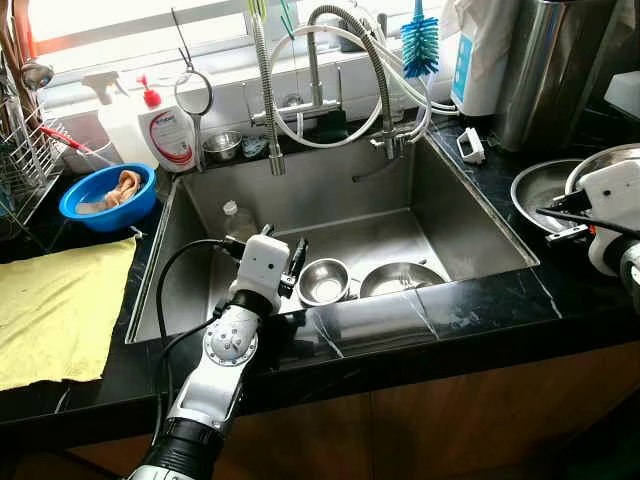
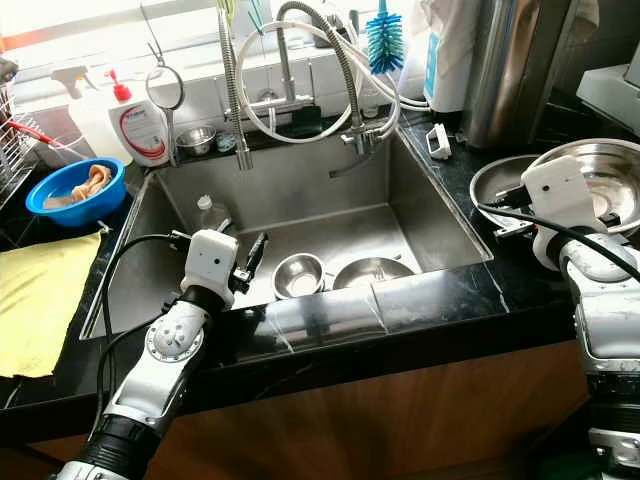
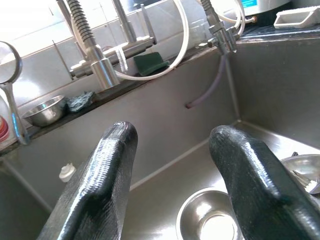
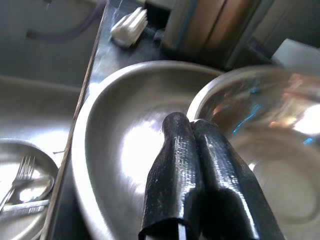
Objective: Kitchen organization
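Jaws of the left gripper [image 3: 170, 165] stand spread apart and grasp nothing, reaching over the front edge of the steel sink [image 1: 470, 215] and hanging above its basin. Just beyond them, on the sink floor, sits a small steel bowl [image 1: 324, 281], and beside that a wider steel dish [image 1: 398, 278] holding a fork [image 4: 16, 177] and other cutlery. A plastic bottle [image 1: 236, 219] lies at the basin's far left, under the spring tap [image 1: 266, 90]. Over on the dark marble bench [image 1: 480, 300], the right gripper [image 4: 192, 131] has its jaws pressed tightly together, poised over a large steel plate [image 4: 117, 145] right of the sink, gripping the rim of a second steel bowl [image 4: 270, 140] resting partly on that plate. Left of the sink lie a yellow cloth [image 1: 55, 305] and a blue bowl [image 1: 105, 195].
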You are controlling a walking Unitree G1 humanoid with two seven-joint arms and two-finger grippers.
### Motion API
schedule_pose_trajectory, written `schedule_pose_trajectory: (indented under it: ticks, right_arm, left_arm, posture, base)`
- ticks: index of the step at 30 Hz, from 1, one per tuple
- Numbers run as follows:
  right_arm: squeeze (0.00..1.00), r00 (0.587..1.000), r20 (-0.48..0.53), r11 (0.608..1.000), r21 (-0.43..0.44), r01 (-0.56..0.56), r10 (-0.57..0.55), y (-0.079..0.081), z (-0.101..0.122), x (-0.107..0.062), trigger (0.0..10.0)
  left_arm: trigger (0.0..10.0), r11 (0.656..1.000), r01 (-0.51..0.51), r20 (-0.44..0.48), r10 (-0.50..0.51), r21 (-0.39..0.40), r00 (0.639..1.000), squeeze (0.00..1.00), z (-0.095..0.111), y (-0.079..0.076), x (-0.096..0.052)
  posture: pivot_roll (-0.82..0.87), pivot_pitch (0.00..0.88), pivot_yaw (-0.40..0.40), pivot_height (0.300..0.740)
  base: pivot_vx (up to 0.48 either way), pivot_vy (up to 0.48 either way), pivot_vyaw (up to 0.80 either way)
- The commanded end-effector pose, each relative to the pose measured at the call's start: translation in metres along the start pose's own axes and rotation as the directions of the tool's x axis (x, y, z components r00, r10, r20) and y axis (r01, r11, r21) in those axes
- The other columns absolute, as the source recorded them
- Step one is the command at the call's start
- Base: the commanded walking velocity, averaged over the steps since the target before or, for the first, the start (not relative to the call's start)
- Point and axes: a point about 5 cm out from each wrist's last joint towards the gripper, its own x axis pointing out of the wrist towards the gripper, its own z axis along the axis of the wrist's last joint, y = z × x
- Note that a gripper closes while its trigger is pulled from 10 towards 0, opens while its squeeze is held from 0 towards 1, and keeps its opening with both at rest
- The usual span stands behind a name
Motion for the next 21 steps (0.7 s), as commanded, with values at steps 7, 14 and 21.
schedule_pose_trajectory:
  ticks: [7,14,21]
  right_arm:
    - [0.0,0.986,0.151,0.997,0.053,0.058,-0.065,-0.005,0.029,-0.003,10.0]
    - [0.0,0.982,0.176,0.995,0.078,0.06,-0.072,-0.001,0.032,-0.002,10.0]
    - [1.0,0.9,0.236,0.901,0.331,0.279,-0.366,-0.024,0.04,-0.015,10.0]
  left_arm:
    - [10.0,1.0,0.004,0.003,-0.004,0.02,1.0,0.0,0.003,0.003,0.002]
    - [10.0,1.0,0.003,0.003,-0.003,0.022,1.0,0.0,0.003,0.004,0.002]
    - [10.0,1.0,0.004,0.002,-0.004,0.022,1.0,0.0,0.002,0.004,0.002]
  posture:
    - [-0.25,0.0,0.173,0.74]
    - [-0.25,0.0,0.172,0.74]
    - [-0.25,0.0,0.176,0.74]
  base:
    - [0.0,0.0,0.0]
    - [0.0,0.0,0.0]
    - [0.0,0.0,0.0]
